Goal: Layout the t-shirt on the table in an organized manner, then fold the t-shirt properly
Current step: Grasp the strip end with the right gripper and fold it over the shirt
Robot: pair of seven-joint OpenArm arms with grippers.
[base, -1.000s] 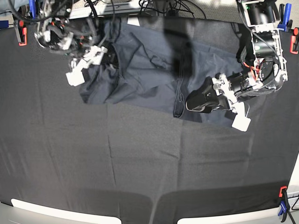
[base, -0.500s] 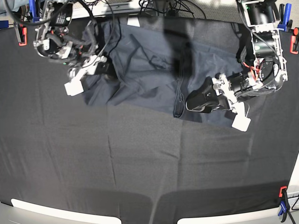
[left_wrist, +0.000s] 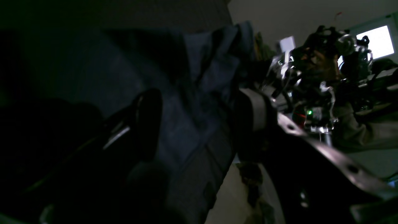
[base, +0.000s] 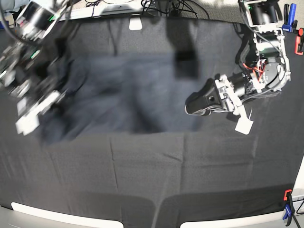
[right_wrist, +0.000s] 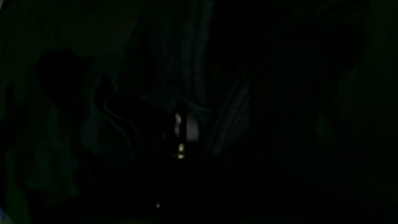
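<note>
The dark navy t-shirt lies motion-blurred across the back half of the black table, stretched toward the left. My right gripper, itself blurred at the left, is shut on the t-shirt's left end. The right wrist view is almost black and shows only faint folds of cloth. At the shirt's right edge my left gripper hovers above the table. In the left wrist view the left gripper has its fingers partly open, and the t-shirt shows beyond them.
Red and blue clamps hold the table cloth at the front right and back right. A white tag and cables sit at the back edge. The pale rim runs along the front. The right arm shows in the left wrist view.
My right gripper has shut on the shirt and swept left and toward the front, dragging the cloth along. The shirt's right edge slid left. The left arm barely moved.
</note>
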